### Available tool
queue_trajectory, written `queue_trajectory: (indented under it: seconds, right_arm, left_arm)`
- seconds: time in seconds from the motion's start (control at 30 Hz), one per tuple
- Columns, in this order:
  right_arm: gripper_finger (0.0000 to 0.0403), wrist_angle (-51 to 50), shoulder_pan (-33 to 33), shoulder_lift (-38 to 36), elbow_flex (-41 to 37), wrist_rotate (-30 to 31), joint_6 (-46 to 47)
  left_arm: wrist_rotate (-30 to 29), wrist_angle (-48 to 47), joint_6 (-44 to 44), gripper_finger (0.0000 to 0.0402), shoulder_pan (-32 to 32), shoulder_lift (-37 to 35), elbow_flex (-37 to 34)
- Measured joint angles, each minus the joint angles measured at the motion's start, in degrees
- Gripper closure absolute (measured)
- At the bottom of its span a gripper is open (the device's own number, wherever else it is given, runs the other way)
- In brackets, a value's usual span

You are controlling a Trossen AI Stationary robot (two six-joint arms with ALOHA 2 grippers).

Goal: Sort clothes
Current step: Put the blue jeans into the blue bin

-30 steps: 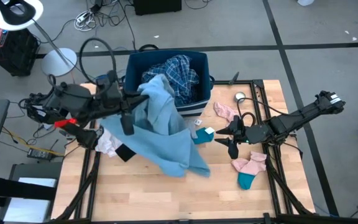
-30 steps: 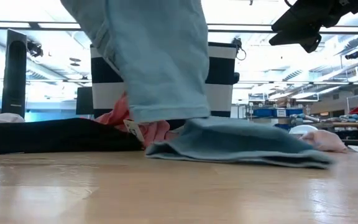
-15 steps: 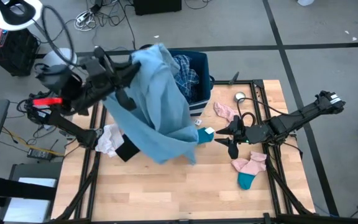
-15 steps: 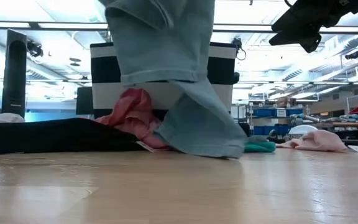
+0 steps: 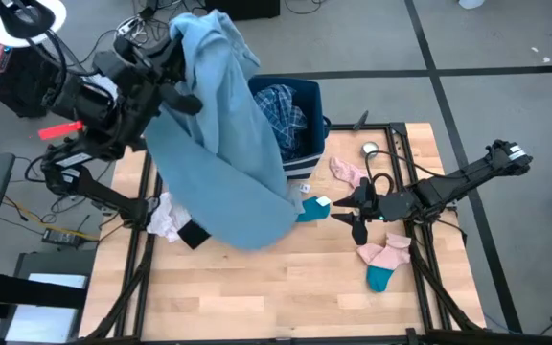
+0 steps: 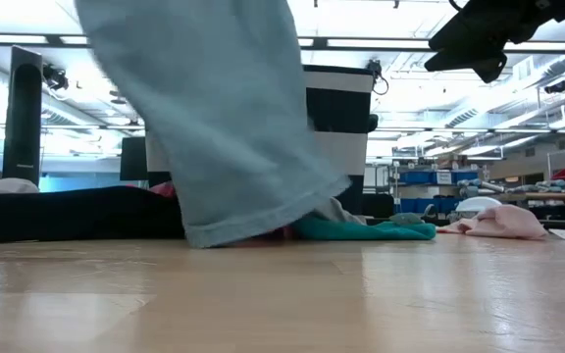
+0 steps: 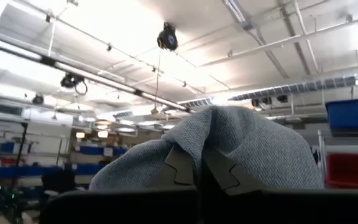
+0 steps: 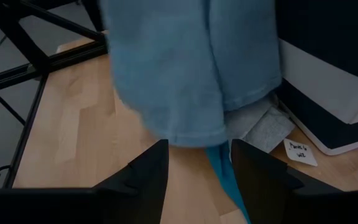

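Note:
My left gripper (image 5: 186, 46) is raised high over the table's far left and is shut on the large light-blue garment (image 5: 223, 144). The garment drapes over the gripper and hangs down to its hem (image 6: 253, 230), just at the table top. My right gripper (image 5: 355, 217) hovers open and empty right of the table's centre, and its fingers (image 8: 140, 177) frame the hanging hem (image 8: 185, 124). The blue plaid shirt (image 5: 282, 107) lies in the navy bin (image 5: 307, 163). A teal sock (image 5: 309, 212) lies by the hem. My left gripper pinches a bunched fold of the light-blue garment (image 7: 199, 146) between its two shut fingers, which point upward. The cloth is heaped over the fingertips, so one layer or several cannot be told. The garment hangs slack below, with its hem (image 5: 252, 235) down near the table.
A white item (image 5: 165, 217) and a black item (image 5: 193, 234) lie at the table's left. A pink sock (image 5: 347, 172) and a small metal tin (image 5: 370, 149) lie near the bin. A pink and teal sock pair (image 5: 383, 261) lies at the near right. The near half of the wooden table (image 5: 257, 297) is bare.
My left gripper has risen and swung toward the table's far left, carrying the light-blue garment. The garment's lower part, which lay spread on the table, has been drawn up and now hangs, uncovering the teal sock.

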Motion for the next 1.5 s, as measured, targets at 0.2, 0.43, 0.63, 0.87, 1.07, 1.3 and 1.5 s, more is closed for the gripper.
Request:
queue_trajectory:
  seconds: [0.2, 0.43, 0.63, 0.87, 1.07, 1.3, 1.5]
  right_arm:
    - [0.0227, 0.0, -0.1, 0.0, 0.0, 0.0, -0.5]
    - [0.0227, 0.0, -0.1, 0.0, 0.0, 0.0, -0.8]
    - [0.0227, 0.0, -0.1, 0.0, 0.0, 0.0, -0.8]
    - [0.0227, 0.0, -0.1, 0.0, 0.0, 0.0, -0.8]
    - [0.0227, 0.0, -0.1, 0.0, 0.0, 0.0, -0.9]
    - [0.0227, 0.0, -0.1, 0.0, 0.0, 0.0, -0.3]
    - [0.0227, 0.0, -0.1, 0.0, 0.0, 0.0, -0.3]
  left_arm:
    - [6.1, -2.8, 0.0, 0.0401, 5.8, 4.4, 3.3]
    - [6.3, -25.9, -0.3, 0.0401, 11.6, 11.9, 8.6]
    - [5.3, -47.2, -7.5, 0.0401, 15.2, 14.6, 8.9]
    - [6.8, -71.2, -19.8, 0.0401, 18.9, 16.1, 9.0]
    - [11.0, -82.0, -26.0, 0.04, 22.1, 20.1, 9.0]
    - [11.3, -81.9, -25.4, 0.0373, 22.4, 26.7, 9.0]
    - [11.4, -81.6, -25.6, 0.0325, 22.4, 32.3, 9.0]
